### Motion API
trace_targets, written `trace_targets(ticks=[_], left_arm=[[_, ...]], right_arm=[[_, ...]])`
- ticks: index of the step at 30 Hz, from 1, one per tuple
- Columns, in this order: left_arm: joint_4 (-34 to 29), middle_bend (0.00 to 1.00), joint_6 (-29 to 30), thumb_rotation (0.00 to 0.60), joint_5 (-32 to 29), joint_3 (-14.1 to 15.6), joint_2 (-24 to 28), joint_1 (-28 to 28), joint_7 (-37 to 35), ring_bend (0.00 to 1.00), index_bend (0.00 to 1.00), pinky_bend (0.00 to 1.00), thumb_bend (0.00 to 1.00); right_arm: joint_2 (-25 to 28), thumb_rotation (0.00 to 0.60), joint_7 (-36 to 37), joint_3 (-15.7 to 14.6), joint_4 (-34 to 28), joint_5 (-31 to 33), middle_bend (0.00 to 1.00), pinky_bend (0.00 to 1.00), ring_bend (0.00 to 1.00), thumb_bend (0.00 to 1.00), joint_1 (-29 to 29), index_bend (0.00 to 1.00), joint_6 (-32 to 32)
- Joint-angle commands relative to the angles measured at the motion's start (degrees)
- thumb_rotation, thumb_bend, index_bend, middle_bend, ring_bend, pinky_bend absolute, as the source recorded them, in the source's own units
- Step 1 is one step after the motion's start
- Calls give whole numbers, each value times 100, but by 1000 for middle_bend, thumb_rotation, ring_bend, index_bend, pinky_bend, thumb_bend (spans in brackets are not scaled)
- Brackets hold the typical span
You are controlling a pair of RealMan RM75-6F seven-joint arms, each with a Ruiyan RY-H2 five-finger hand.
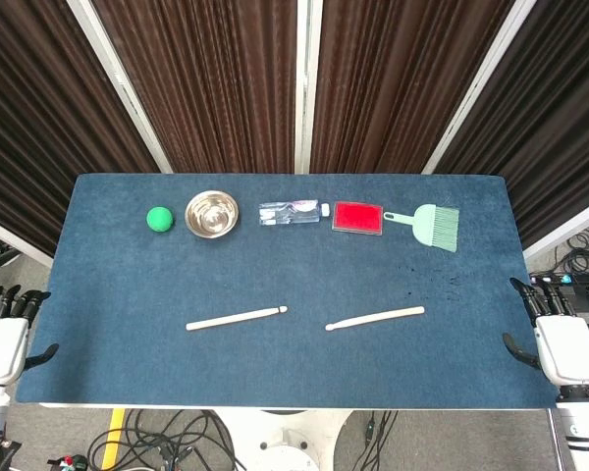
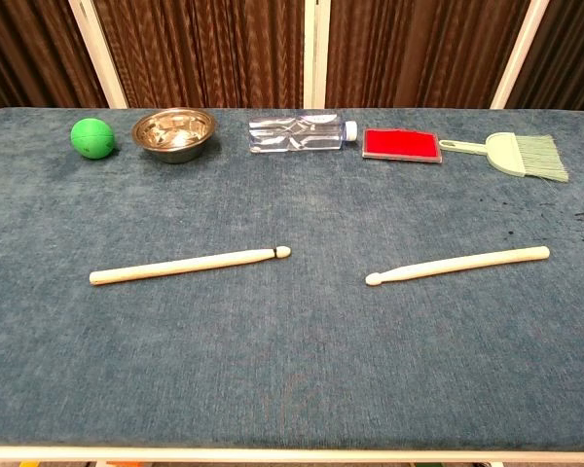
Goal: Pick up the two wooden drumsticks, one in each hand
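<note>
Two pale wooden drumsticks lie flat on the blue table. The left drumstick point(image 1: 236, 318) point(image 2: 189, 265) points its tip toward the middle. The right drumstick point(image 1: 374, 318) point(image 2: 457, 265) also lies nearly level, tip toward the middle. My left hand point(image 1: 5, 329) hangs off the table's left edge, fingers apart, holding nothing. My right hand point(image 1: 555, 336) sits off the right edge, fingers apart and empty. Both hands are far from the sticks. The chest view shows neither hand.
Along the far side stand a green ball point(image 1: 159, 220), a metal bowl point(image 1: 212, 214), a clear plastic bottle point(image 1: 293, 212) lying down, a red pad point(image 1: 358, 217) and a green hand brush point(image 1: 427, 225). Cables lie on the floor below the table's front edge point(image 1: 275, 404).
</note>
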Motion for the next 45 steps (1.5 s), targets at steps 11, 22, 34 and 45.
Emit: trace_targets(ticks=[11,22,34,45], left_arm=[[-49,176,221,600,99,-68,-40,53,2,66,217,0,141],[-35,176,84,600,117,-79,-60,-30,-14,66,217,0,141],[45,176,-10,600,95,-68,-94,-60,-96,66,217,0,140],[62,176,-18,600,71,-69,-74,-48,-153,66,218,0,140]], right_arm=[[-67,600,297,-19,189,-234,226,184,81,209,-13,130,200],[-479,600,75,-23,511,-454,311,267,128,273,723,270,-794],[-2167,600,-407,40,2205,-203,417,326,181,236,1853,395,-2309],[-2954,600,-559,-16,3221,-196,488,370,231,209,2063,486,-2241]])
